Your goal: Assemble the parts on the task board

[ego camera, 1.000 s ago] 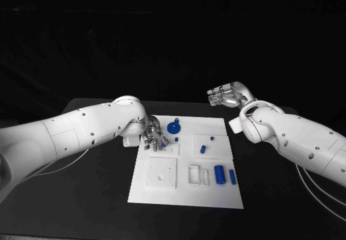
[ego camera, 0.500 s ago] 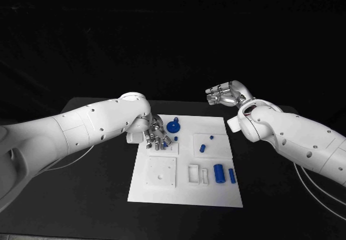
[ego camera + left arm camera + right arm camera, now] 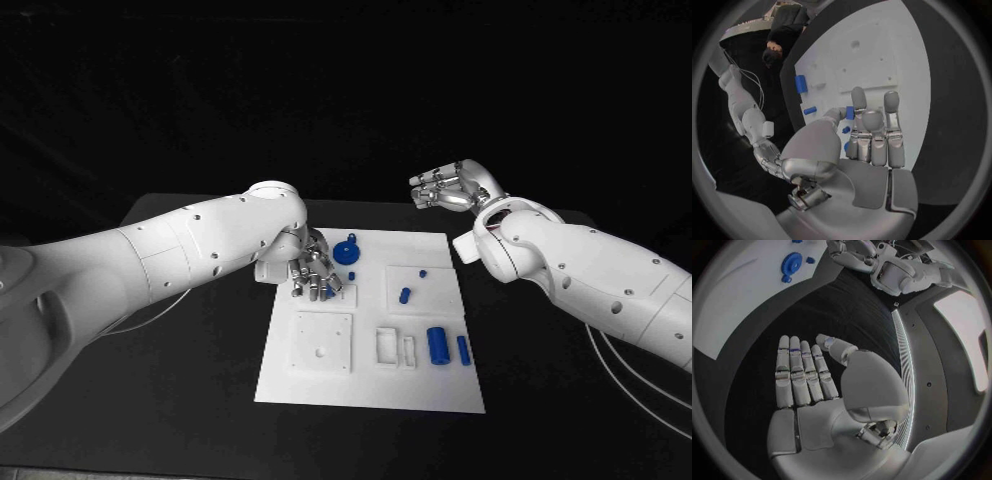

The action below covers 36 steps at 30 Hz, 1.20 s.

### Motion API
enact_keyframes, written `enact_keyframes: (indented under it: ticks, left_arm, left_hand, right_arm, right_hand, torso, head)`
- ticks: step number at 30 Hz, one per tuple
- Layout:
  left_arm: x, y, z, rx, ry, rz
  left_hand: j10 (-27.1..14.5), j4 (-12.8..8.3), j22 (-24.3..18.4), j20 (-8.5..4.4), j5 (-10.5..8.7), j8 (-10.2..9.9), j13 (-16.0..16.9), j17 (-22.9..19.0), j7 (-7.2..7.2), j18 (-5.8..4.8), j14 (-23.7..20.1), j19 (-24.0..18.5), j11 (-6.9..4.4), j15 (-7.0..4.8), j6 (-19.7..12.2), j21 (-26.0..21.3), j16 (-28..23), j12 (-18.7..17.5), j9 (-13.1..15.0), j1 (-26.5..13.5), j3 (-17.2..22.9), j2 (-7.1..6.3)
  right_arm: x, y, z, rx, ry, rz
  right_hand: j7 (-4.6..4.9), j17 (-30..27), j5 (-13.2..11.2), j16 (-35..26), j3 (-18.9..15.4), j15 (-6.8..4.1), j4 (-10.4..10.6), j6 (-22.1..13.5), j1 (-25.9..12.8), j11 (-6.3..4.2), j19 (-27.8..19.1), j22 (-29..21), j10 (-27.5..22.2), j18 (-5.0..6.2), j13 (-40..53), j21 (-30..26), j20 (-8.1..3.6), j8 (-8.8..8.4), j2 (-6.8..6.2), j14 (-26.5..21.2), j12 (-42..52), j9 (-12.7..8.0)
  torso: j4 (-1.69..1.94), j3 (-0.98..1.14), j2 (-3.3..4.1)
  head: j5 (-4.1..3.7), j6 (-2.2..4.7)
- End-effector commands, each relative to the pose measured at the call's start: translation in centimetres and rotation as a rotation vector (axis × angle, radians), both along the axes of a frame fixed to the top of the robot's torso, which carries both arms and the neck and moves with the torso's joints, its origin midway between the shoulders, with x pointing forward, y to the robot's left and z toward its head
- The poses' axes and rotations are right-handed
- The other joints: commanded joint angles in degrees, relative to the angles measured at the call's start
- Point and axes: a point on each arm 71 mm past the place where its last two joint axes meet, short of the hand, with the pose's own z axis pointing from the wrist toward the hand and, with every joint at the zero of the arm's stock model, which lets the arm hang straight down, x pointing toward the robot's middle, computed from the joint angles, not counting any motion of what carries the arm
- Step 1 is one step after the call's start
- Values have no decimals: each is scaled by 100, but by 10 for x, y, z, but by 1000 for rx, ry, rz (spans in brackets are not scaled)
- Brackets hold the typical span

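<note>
The white task board (image 3: 372,375) lies in the middle of the table. My left hand (image 3: 312,272) hovers low over its far left corner, fingers curled towards the thumb. A small blue peg (image 3: 352,276) is held in those fingers; in the left wrist view the peg (image 3: 850,113) sits between the thumb tip and a finger (image 3: 857,100). A round blue part (image 3: 348,254) lies just beyond the left hand. My right hand (image 3: 454,190) is raised past the board's far right corner; in the right wrist view this hand (image 3: 811,385) is flat and holds nothing.
Further blue parts lie on the board: two small ones (image 3: 405,296) near the middle, a thick cylinder (image 3: 437,348) and a thinner one (image 3: 464,351) at the near right. A square white block (image 3: 323,343) and a slotted block (image 3: 388,347) stand on the near half.
My left hand has edged right with the small blue peg, as the arm swung further in over the board. My right hand has stayed put.
</note>
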Motion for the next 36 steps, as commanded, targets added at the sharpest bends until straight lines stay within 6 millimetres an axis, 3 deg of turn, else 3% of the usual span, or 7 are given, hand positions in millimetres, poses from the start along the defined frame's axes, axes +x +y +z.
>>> enact_keyframes:
  ticks: [1, 16, 36]
  left_arm:
    - [-2, -1, 0, 36, 36, -40]
    - [1, 5, -1, 51, 59, -19]
    - [5, 4, 1, 9, 35, 44]
  left_hand:
    - [49, -858, 120, -12, -49, -8, 10, -10, -41, -3, -38, -37, 33, 6, 3, 37, 27, 28, 3, 188, 823, 130]
    - [37, -884, 119, -13, -60, -21, 32, -18, -46, -5, -47, -46, 30, 5, 23, 55, 58, 77, 21, 173, 810, 149]
    - [35, -863, 116, -13, -115, 8, 55, -28, -51, 0, -35, -27, 20, 3, -11, 66, 85, 134, 129, 132, 802, 191]
  right_arm:
    - [-1, 3, 0, -5, -2, 18]
    - [0, 4, 0, -5, -2, 20]
    - [0, 5, 0, -5, -3, 21]
  right_hand:
    - [-5, -8, 33, -19, -6, -3, -9, -34, -2, -11, -35, -8, -49, 68, -9, 17, -12, 3, -52, -42, -18, 5]
    - [-5, -8, 33, -19, -6, -3, -9, -34, -2, -11, -35, -8, -49, 68, -9, 17, -12, 3, -52, -42, -18, 5]
    - [-4, -8, 35, -20, -4, -1, -10, -34, 2, -9, -41, -8, -54, 68, -9, 17, -11, 3, -54, -49, -19, 5]
  torso:
    - [3, 0, -1]
    - [7, 2, -7]
    - [6, 6, -4]
  head:
    - [-2, -9]
    - [-3, -40]
    - [-4, -26]
